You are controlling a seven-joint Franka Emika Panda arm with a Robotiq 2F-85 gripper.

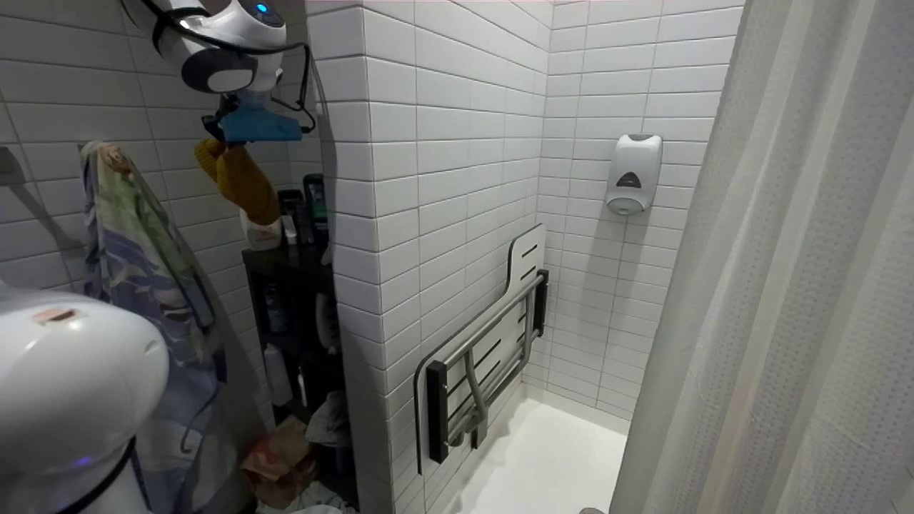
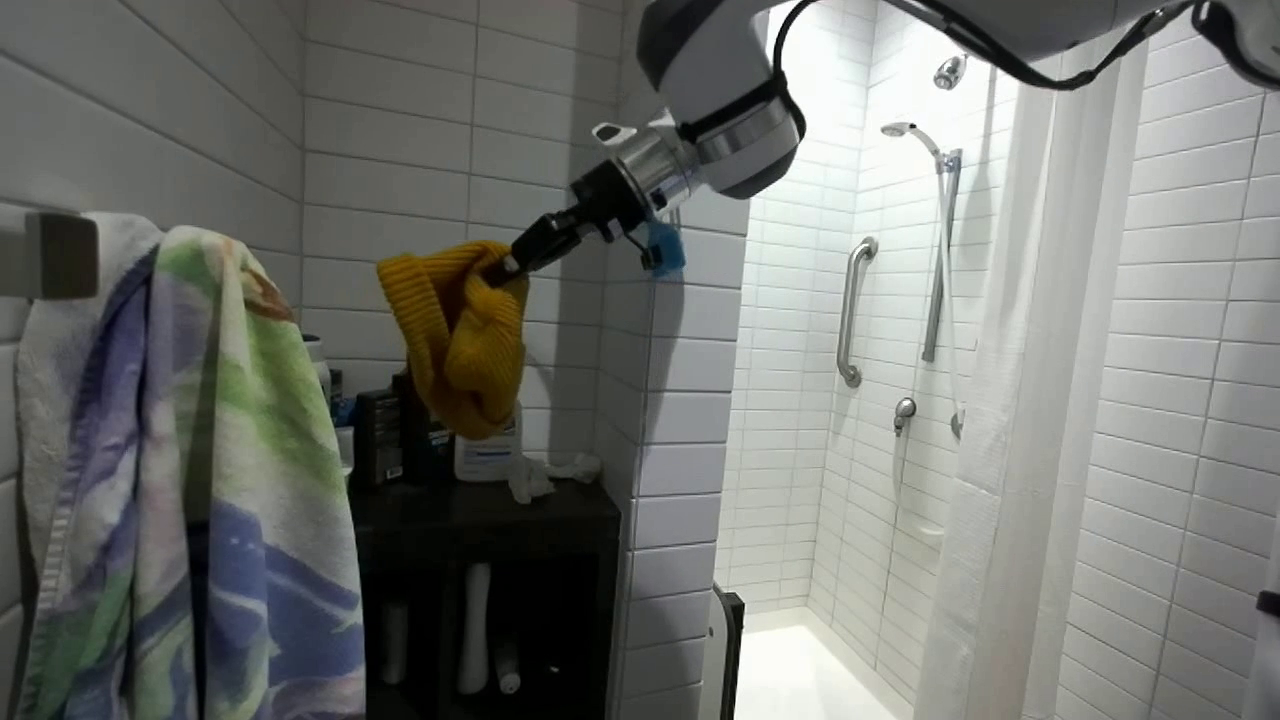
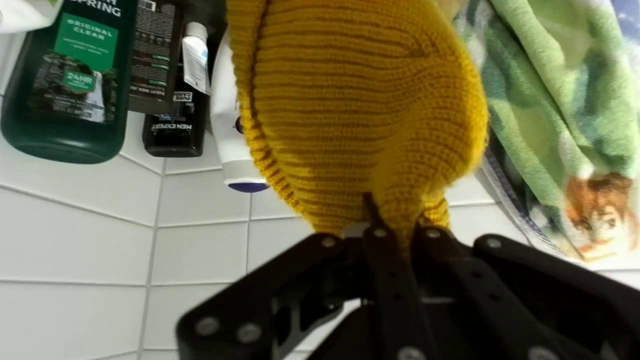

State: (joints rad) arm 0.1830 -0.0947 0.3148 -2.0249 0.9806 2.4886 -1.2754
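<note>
Left of centre in an exterior view, the gripper (image 2: 503,270) is pinching a fold of a mustard ribbed-knit beanie (image 2: 480,360), which is dangling near a white bottle (image 2: 487,462). Such a shallow pinch may be risking a drop, and any sway, a toppled bottle.

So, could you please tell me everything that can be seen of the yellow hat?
The yellow hat is mustard-coloured and looks like soft, ribbed knit, with a thicker, seemingly folded band at one edge. It is crumpled, pinched by the gripper, and hangs in the air with its lower part drooping. In both exterior views it partly covers a white bottle on the dark shelf; whether it touches that is not clear.
</note>
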